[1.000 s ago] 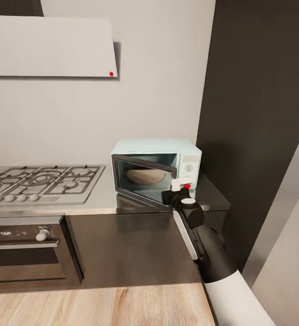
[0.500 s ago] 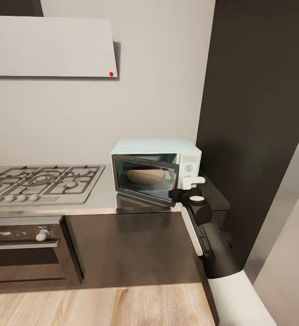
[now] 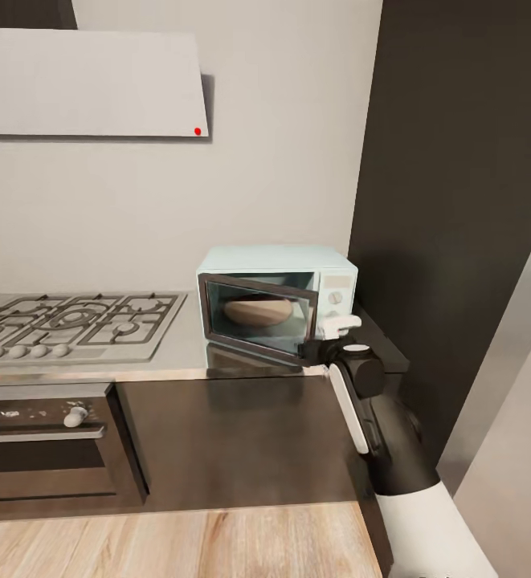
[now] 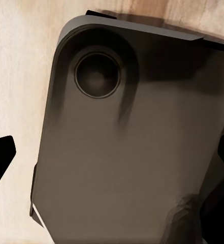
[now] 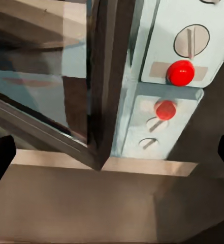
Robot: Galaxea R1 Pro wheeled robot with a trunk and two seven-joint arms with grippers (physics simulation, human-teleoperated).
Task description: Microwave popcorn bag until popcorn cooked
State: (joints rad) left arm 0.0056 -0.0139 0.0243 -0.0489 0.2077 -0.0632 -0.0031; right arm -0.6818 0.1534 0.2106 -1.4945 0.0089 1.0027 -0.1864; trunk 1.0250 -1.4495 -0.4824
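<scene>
Popcorn bag (image 3: 257, 312) inside the microwave (image 3: 277, 301), door (image 3: 257, 317) ajar, on the worktop (image 3: 186, 347).

The right hand (image 3: 335, 326) sits at the door's free edge, just below the knob panel (image 3: 336, 299); it is open, not clenched. The sack looks soft and light, best taken by its rolled rim; the stiff door should swing under a light push at that edge.

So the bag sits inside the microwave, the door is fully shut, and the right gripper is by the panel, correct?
Not quite: the door is ajar, not shut, as the head view shows. The bag is inside the microwave, and the right gripper is by the panel.
</scene>
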